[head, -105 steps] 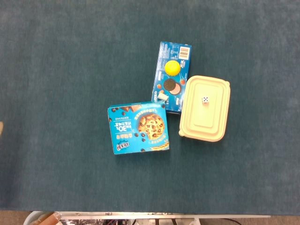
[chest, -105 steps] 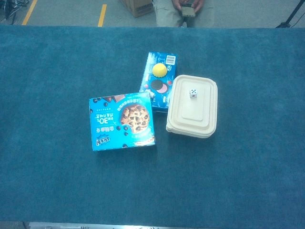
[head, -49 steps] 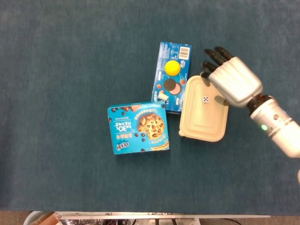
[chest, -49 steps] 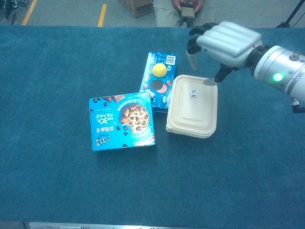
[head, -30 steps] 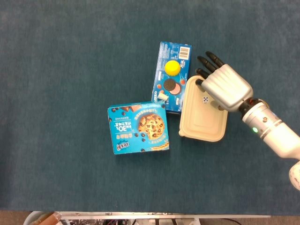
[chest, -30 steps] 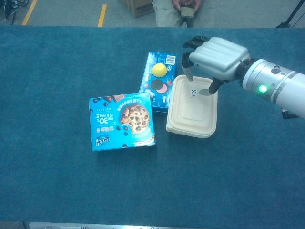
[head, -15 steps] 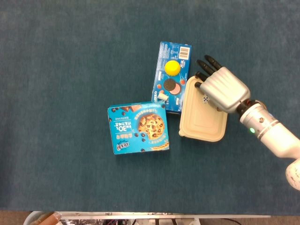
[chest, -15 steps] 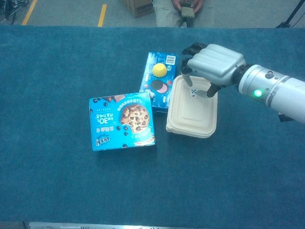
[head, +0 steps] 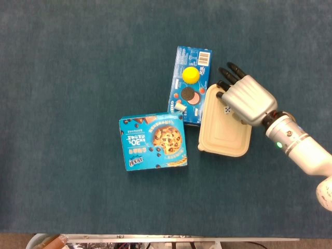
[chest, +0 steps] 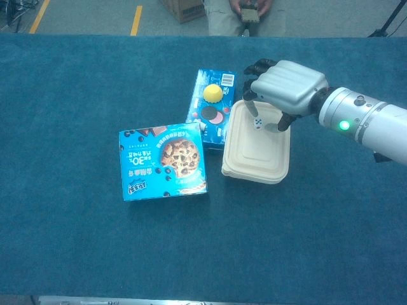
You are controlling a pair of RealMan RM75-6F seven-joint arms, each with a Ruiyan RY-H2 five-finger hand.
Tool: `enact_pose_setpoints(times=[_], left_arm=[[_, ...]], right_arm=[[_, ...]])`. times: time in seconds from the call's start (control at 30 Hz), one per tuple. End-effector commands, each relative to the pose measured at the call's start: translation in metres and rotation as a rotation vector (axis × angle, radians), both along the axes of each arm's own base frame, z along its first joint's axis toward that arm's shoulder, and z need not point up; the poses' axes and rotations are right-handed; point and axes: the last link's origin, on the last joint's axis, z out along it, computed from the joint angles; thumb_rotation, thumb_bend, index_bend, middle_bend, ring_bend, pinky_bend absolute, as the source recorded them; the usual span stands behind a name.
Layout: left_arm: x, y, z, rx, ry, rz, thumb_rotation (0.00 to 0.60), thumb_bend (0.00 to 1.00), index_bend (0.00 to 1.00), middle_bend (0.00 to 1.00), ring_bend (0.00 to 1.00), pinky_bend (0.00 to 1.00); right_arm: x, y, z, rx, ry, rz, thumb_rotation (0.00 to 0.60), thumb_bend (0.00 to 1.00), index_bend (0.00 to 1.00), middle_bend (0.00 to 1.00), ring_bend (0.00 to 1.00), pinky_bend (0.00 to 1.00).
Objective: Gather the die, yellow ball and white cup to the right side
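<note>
Die [chest: 257, 124] on the cream lidded container [head: 224, 136], right hand [head: 246, 98] poised over it

Largest first: the Oreo box [head: 190, 65] carries the yellow ball [head: 190, 74]; a small white object at its lower end may be the cup. Fingers [chest: 249, 96] stand apart around the die, grasping nothing. A glancing close could flick the die off the smooth lid, or nudge the container. Left hand unseen.

Die [head: 227, 109] half under right hand [head: 247, 99]; contact with fingers unclear.
</note>
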Motion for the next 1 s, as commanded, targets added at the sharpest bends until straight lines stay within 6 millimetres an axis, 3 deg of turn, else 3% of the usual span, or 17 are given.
enact_pose_setpoints(times=[0.03, 1.0], left_arm=[[0.000, 0.000, 0.000, -0.001, -0.001, 0.000, 0.542, 0.29, 0.36, 0.40, 0.33, 0.24], [-0.005, -0.001, 0.001, 0.004, -0.005, 0.008, 0.518, 0.29, 0.36, 0.40, 0.33, 0.24]], right_arm=[[0.000, -0.001, -0.001, 0.002, 0.004, -0.002, 0.600, 0.21, 0.49, 0.29, 0.06, 0.06], [0.007, -0.003, -0.013, 0.013, 0.042, -0.015, 0.600, 0.26, 0.48, 0.29, 0.06, 0.06]])
